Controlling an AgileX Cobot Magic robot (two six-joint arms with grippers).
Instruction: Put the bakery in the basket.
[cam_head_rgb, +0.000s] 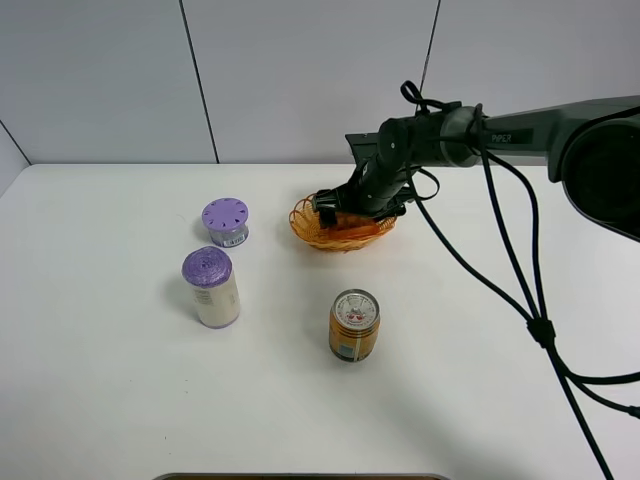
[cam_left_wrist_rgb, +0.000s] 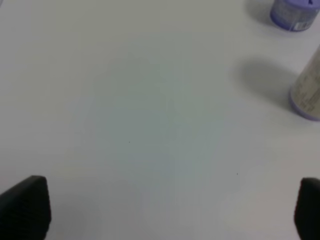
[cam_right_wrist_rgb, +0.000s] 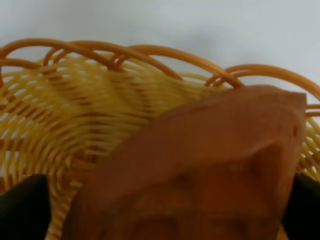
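The wicker basket (cam_head_rgb: 308, 232) stands on the white table right of the middle. My right gripper (cam_head_rgb: 358, 205) reaches down into it. In the right wrist view the orange-brown waffle piece (cam_right_wrist_rgb: 210, 165) lies inside the basket (cam_right_wrist_rgb: 150, 52) between the two fingertips (cam_right_wrist_rgb: 22, 207), with a small gap to one of them. The right gripper (cam_right_wrist_rgb: 162, 212) stands wide open around it. In the exterior view only a sliver of the waffle (cam_head_rgb: 349, 219) shows under the gripper. My left gripper (cam_left_wrist_rgb: 172, 207) is open and empty over bare table; it does not show in the exterior view.
An orange-gold drink can (cam_head_rgb: 354, 325) stands in front of the basket. A white bottle with a purple lid (cam_head_rgb: 210, 288) and a small purple jar (cam_head_rgb: 226, 221) stand to the left; both show in the left wrist view, jar (cam_left_wrist_rgb: 294, 12) and bottle (cam_left_wrist_rgb: 307, 90).
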